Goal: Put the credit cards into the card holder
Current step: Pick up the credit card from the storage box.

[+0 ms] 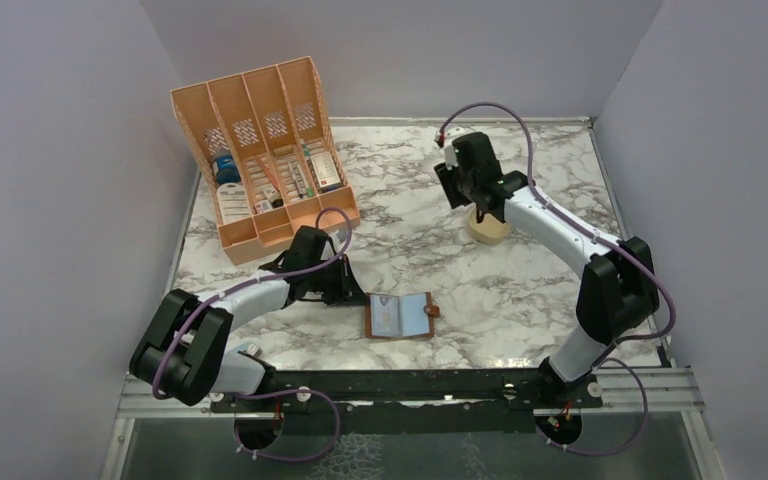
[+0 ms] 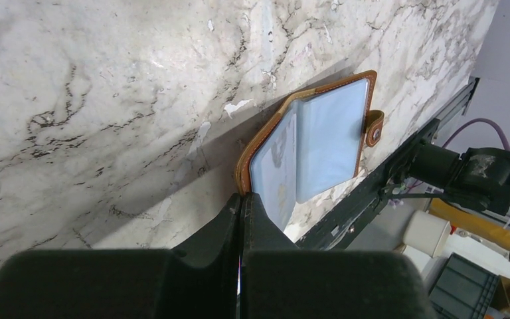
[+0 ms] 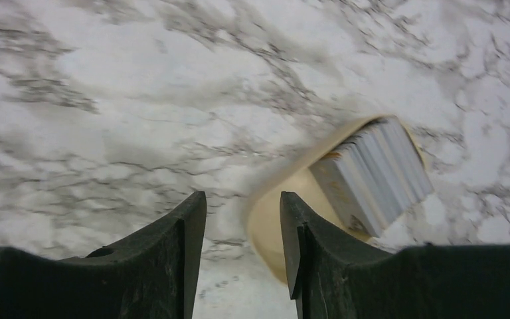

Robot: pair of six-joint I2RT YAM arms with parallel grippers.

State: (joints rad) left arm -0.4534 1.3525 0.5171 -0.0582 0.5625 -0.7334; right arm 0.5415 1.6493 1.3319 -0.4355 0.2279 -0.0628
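Card holder [image 1: 400,316] is lying open on the bench [image 1: 520,300], with the orange organiser [image 1: 260,160] standing well off to its left, not obstructing. Left claw [image 2: 242,199], fingers pressed together, is sitting right at the holder's corner; slipping there could be shoving the holder away. Credit cards [image 3: 372,173] are standing in a tan stand [image 3: 269,232]. Right claw [image 3: 242,212], jaws apart, is hovering off-centre, risking pinching the stand's rim or grabbing several cards.

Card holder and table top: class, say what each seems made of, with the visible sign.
Card holder: probably tan leather, going by its stitched edge, with glossy clear plastic sleeves. Table top: grey-veined white, marble-look; stone or laminate, unclear.
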